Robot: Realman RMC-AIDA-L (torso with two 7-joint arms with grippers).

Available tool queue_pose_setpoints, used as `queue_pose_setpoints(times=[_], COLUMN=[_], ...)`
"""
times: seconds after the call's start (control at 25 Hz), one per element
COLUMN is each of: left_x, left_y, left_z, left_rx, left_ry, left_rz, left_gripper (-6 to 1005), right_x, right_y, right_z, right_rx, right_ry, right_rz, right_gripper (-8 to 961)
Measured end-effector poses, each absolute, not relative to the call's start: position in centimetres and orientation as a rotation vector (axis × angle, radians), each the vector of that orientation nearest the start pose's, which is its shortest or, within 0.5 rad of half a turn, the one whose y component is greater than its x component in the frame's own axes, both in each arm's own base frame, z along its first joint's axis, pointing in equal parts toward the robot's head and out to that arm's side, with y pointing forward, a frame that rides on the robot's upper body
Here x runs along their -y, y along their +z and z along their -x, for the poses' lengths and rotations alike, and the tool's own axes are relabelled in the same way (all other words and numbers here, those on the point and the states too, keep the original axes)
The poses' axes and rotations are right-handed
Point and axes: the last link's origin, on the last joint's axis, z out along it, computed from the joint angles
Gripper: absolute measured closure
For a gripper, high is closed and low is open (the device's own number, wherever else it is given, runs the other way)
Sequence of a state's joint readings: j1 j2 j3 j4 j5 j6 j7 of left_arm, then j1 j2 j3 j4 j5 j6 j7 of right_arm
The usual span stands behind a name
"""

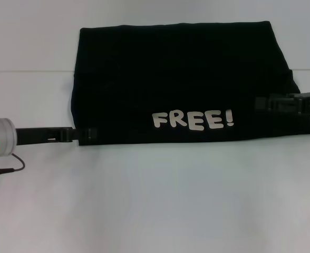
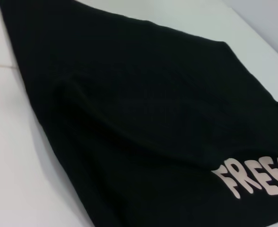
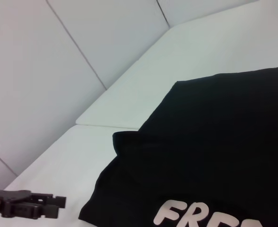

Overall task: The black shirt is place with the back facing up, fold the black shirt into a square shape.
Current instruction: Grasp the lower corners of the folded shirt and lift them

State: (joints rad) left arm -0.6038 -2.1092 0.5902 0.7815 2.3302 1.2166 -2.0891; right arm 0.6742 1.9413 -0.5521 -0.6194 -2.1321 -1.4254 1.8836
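The black shirt [image 1: 181, 79] lies spread on the table [image 1: 155, 200], toward its far side; the lettering [image 1: 193, 120] sits near the shirt's front edge; the left gripper [image 1: 86, 134] touches its front left corner; the right gripper [image 1: 263, 103] reaches over its right edge.

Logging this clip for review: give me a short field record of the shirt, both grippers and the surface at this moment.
shirt: black shirt folded into a wide rectangle, white FREE! lettering facing up near the front edge
left gripper: left gripper at the shirt's front left corner
right gripper: right gripper over the shirt's right edge
surface: white table
fold state: not yet square
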Motion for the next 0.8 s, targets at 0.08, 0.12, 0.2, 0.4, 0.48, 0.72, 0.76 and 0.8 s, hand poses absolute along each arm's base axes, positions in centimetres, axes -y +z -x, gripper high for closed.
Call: queue_pose_setpoints(times=[0.08, 0.12, 0.2, 0.4, 0.48, 0.72, 0.76, 0.8], left_x=[-38.1, -38.2, -38.5, -39.4, -39.6, -40.2, -40.2, -40.2], left_y=[1.5, 1.3, 0.9, -0.2, -0.5, -0.7, -0.7, -0.7], left_z=[29.3, 29.2, 29.2, 29.0, 28.9, 29.2, 29.3, 29.3], left_rx=[1.389, 1.392, 1.395, 1.415, 1.408, 1.380, 1.379, 1.380], left_ry=[-0.402, -0.403, -0.403, -0.392, -0.377, -0.342, -0.340, -0.338], left_rz=[2.213, 2.209, 2.200, 2.171, 2.165, 2.128, 2.120, 2.119], left_gripper=[139, 139, 140, 140, 140, 140, 140, 140], right_x=[-39.4, -39.4, -39.5, -39.8, -39.9, -40.2, -40.2, -40.2], right_y=[6.2, 6.2, 6.3, 6.4, 6.4, 6.2, 6.2, 6.2], right_z=[-26.5, -26.4, -26.4, -26.3, -26.2, -26.4, -26.4, -26.4], right_rx=[-1.152, -1.150, -1.147, -1.139, -1.135, -1.134, -1.135, -1.135], right_ry=[0.624, 0.626, 0.628, 0.628, 0.628, 0.615, 0.614, 0.614], right_rz=[2.452, 2.453, 2.450, 2.440, 2.436, 2.416, 2.414, 2.412], right_gripper=[170, 169, 167, 162, 160, 159, 158, 158])
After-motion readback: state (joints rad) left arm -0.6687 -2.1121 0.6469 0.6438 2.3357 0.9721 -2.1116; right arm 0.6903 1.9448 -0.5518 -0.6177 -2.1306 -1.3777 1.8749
